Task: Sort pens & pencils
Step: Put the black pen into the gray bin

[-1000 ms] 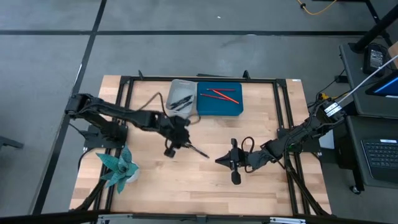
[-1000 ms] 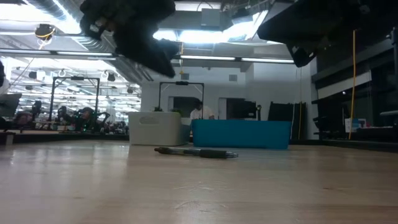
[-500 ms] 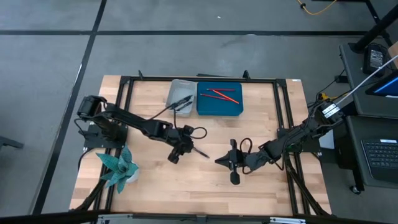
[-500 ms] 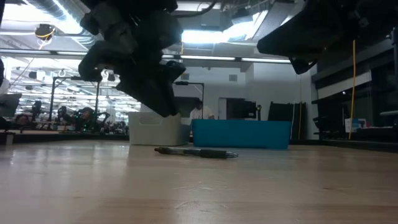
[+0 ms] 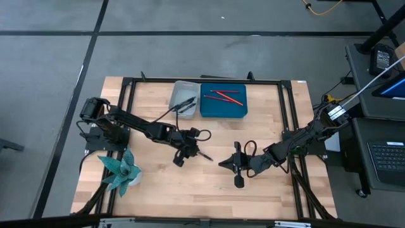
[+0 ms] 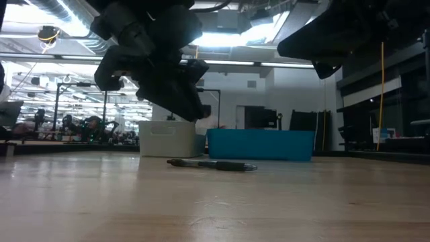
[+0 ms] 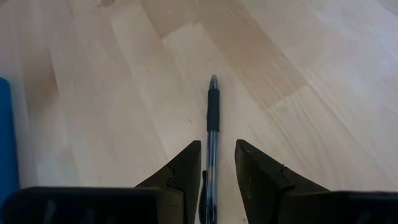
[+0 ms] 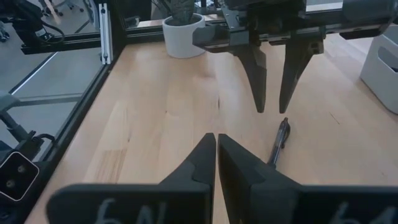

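One dark pen (image 5: 204,154) lies flat on the wooden table (image 5: 158,183); it also shows in the low view (image 6: 211,165). My left gripper (image 5: 192,151) hovers above it, open. In the left wrist view the pen (image 7: 212,118) runs forward between the two fingers, which stand apart from it. The right wrist view shows those fingers (image 8: 256,81) ending above the pen (image 8: 280,140). More pens (image 5: 185,104) lie in a grey bin (image 5: 176,95). Red pencils (image 5: 224,96) lie in a blue bin (image 5: 209,111). My right gripper (image 5: 223,163) waits shut, right of the pen.
A potted plant (image 5: 120,168) stands near the table's left near corner. The two bins sit side by side at the far edge. A black frame (image 5: 130,85) runs around the table. Bare wood lies between the pen and the near edge.
My left gripper has moved mostly down, and now hangs over the lying pen. The pen has stayed where it was.
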